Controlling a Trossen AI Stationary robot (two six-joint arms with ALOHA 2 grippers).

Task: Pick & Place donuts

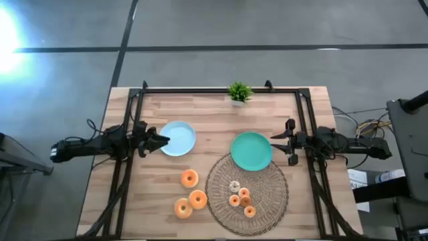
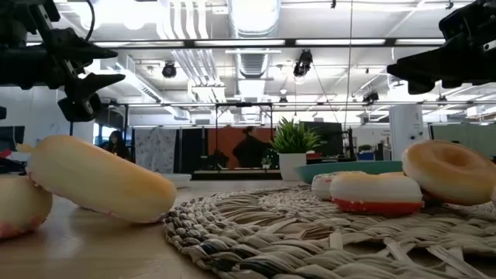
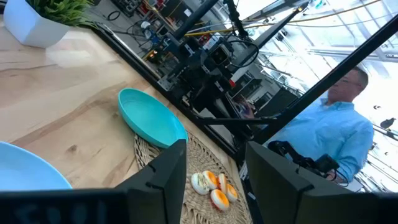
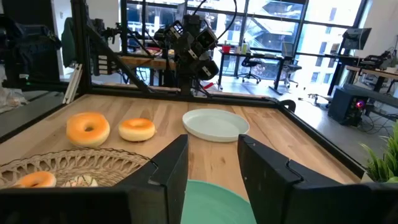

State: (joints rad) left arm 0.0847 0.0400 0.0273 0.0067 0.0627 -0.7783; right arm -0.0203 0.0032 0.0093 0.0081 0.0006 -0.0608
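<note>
Here, both grippers hover empty, well apart from the donuts (image 1: 189, 178).
Left gripper (image 1: 162, 140), left-centre, and right gripper (image 1: 276, 142), right-centre, stand parted; donuts lie lower-centre, five on the woven mat (image 1: 267, 204).

Open-plan office/robotics lab, exposed ceiling ducts (image 2: 256, 46), desks w/ office chairs (image 4: 252, 65), big windows (image 4: 273, 25)

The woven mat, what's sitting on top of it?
On the woven mat sit five small donuts in a cluster. The green plate overlaps its far edge, hiding that bit of mat. Three bigger donuts lie beside it on bare wood.
</note>
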